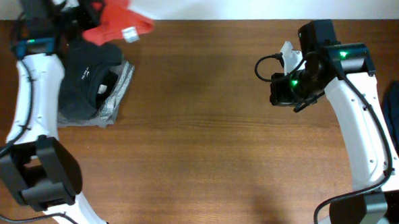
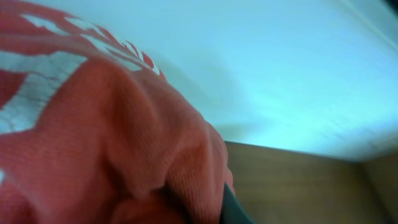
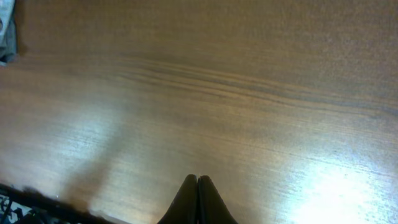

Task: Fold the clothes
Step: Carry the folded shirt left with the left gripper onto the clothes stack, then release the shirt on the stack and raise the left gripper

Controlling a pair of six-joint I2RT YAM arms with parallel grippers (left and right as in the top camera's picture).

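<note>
**Step: putting the T-shirt onto the pile, fold not started**

We're at the stage of placing the shirt on the pile. The T-shirt (image 1: 114, 17) hangs bunched from the left gripper over the far left corner of the desk (image 1: 205, 132), with its white tag (image 1: 130, 33) showing on the side nearest the middle. It is held up above the dark garment (image 1: 86, 70), which lies on a grey garment (image 1: 118, 95).

The left gripper (image 1: 88, 12) is right at the shirt. The left wrist view shows red fabric and white lettering (image 2: 37, 74) on the left. The gripper is nearly closed and most likely has the cloth.

The right gripper (image 3: 198, 196) hangs over bare desk on the right, well apart from the shirt. Its fingers are pressed together with nothing between them.

Our read on the next move:
- The shirt has to be laid on the pile at the left.
- That calls for the left gripper to open above the pile.
- The shirt should come down on the dark pile without dragging it along.
- The right gripper can stay where it is meanwhile.
</note>
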